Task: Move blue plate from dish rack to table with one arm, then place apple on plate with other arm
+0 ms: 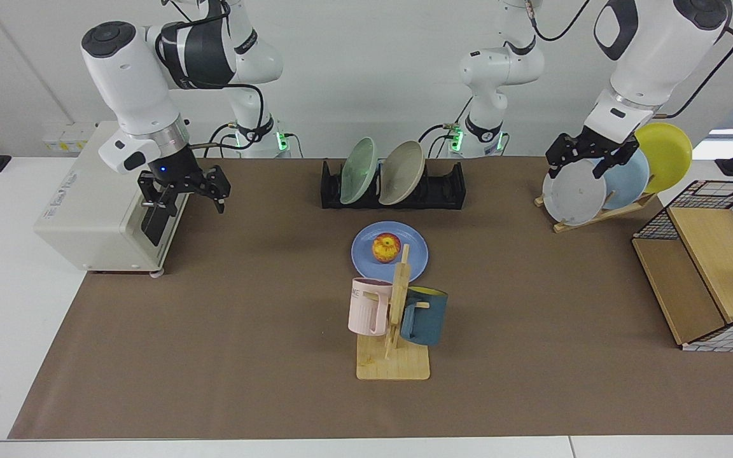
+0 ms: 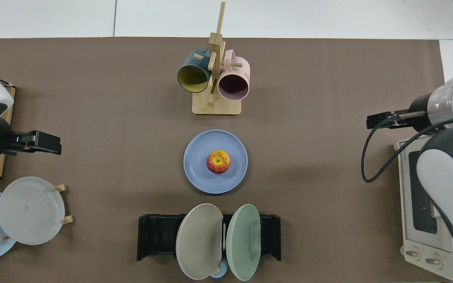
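Observation:
The blue plate (image 1: 415,256) (image 2: 197,167) lies flat on the brown mat (image 1: 245,337) of the table, just in front of the black dish rack (image 1: 450,188) (image 2: 156,236). The apple (image 1: 386,247) (image 2: 218,161) rests at the plate's middle. My right gripper (image 1: 183,194) (image 2: 380,120) hangs open and empty beside the toaster oven, far from the plate. At the other end of the mat my left gripper (image 1: 588,163) (image 2: 47,142) hovers open and empty in front of the wooden rack, touching no plate.
A green plate (image 1: 357,170) and a beige plate (image 1: 401,172) stand in the dish rack. A mug tree (image 1: 395,324) with two mugs stands before the blue plate. A toaster oven (image 1: 96,203), a wooden rack (image 1: 595,213) with three plates and a wire-sided shelf (image 1: 704,273) flank the mat.

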Controlling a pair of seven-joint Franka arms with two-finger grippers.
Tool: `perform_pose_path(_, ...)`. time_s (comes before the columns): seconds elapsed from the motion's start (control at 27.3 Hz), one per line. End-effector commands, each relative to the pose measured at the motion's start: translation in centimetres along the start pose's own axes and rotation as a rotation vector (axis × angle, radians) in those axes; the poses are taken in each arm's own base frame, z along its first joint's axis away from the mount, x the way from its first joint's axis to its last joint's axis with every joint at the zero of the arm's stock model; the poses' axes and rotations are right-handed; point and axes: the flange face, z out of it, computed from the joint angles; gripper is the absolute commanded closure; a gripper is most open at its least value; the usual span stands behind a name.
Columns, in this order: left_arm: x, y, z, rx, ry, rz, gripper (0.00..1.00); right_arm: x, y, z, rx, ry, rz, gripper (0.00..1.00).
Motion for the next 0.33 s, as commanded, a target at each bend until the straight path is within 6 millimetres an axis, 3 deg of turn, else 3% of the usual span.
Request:
perform_pose_path(0.0, 0.01, 0.36, 0.23, -0.009, 0.011, -0.010, 0.00, -0.04, -0.40, 0.02, -0.023, 0.015, 0.016, 0.00)
perform_pose_path(0.29, 0.01, 0.45, 0.23, -0.009, 0.011, -0.012, 0.00, -0.13, -0.60, 0.09, -0.020, 0.007, 0.053, 0.00)
